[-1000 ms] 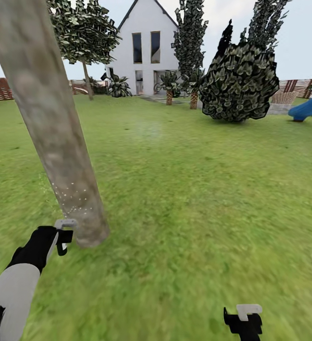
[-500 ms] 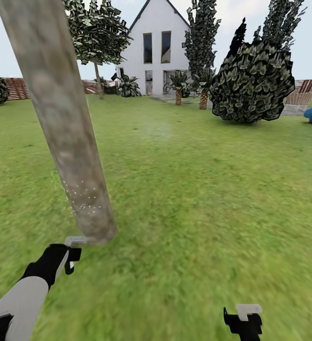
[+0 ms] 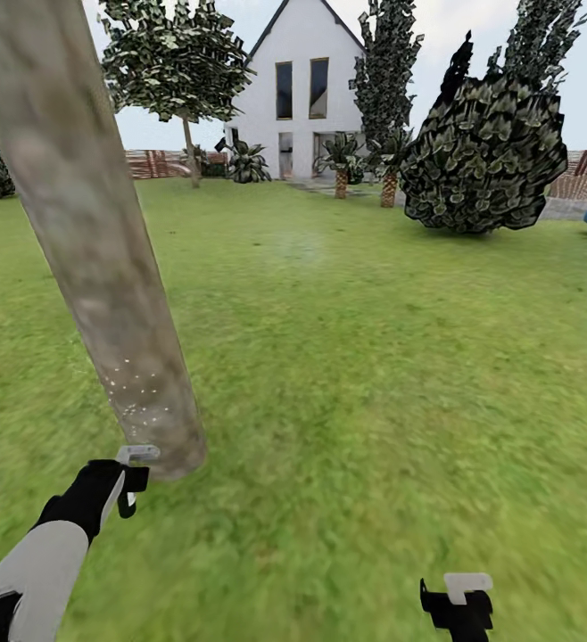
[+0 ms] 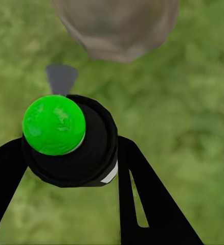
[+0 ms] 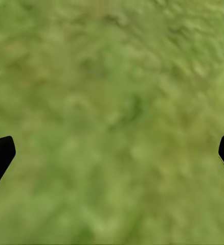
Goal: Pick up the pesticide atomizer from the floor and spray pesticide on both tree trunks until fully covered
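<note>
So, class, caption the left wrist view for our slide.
Left gripper holding the green-capped atomizer above grass, near the tree trunk's base.

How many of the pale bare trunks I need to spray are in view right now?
2: the leaning trunk directly ahead of the left gripper, and a thin trunk far off by the fence. Others may be outside the picture.

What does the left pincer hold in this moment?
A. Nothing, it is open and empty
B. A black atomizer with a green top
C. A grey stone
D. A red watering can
B: in the left wrist view the left pincer has its fingers closed around the black atomizer with a green top, near the leaning tree trunk.
</note>
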### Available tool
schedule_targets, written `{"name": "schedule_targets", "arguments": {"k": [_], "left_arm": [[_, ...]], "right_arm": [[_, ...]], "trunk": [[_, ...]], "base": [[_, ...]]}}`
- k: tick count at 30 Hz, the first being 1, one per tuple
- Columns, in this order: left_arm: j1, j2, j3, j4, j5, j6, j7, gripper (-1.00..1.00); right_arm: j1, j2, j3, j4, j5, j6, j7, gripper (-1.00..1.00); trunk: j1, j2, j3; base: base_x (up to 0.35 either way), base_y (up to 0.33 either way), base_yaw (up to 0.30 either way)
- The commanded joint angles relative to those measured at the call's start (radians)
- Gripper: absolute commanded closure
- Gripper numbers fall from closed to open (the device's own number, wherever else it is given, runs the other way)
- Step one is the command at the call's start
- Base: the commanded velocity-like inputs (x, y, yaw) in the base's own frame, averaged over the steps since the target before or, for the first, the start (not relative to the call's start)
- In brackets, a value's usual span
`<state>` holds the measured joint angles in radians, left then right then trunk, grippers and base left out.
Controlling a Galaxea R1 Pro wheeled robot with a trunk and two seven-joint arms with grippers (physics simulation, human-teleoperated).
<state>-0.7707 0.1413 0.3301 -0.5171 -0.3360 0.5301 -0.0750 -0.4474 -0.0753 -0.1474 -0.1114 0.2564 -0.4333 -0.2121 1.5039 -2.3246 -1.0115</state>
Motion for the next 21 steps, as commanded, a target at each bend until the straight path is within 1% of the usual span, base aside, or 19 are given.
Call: {"name": "schedule_targets", "arguments": {"k": [1, 7, 18, 21], "left_arm": [[-0.001, -0.002, 0.007, -0.002, -0.011, 0.003, -0.008, 1.00], [-0.001, -0.004, 0.008, -0.005, -0.008, 0.002, -0.008, 1.00], [-0.001, -0.005, 0.009, -0.006, -0.008, 0.001, -0.008, 1.00], [-0.001, -0.004, 0.009, -0.007, -0.008, 0.001, -0.008, 1.00]], "right_arm": [[0.000, 0.000, -0.008, 0.001, 0.011, -0.003, -0.003, -1.00], [0.000, 0.000, -0.007, 0.001, 0.011, -0.003, -0.003, -1.00], [0.000, 0.000, -0.007, 0.001, 0.011, -0.003, -0.003, -1.00], [0.000, 0.000, -0.007, 0.001, 0.011, -0.002, -0.003, -1.00]], "trunk": [[0.000, 0.000, -0.001], [0.000, 0.000, -0.001], [0.000, 0.000, -0.001], [0.000, 0.000, -0.001]], "base": [[0.216, -0.201, 0.259], [0.144, -0.244, 0.275], [0.002, -0.275, 0.009], [0.075, -0.275, 0.000]]}}
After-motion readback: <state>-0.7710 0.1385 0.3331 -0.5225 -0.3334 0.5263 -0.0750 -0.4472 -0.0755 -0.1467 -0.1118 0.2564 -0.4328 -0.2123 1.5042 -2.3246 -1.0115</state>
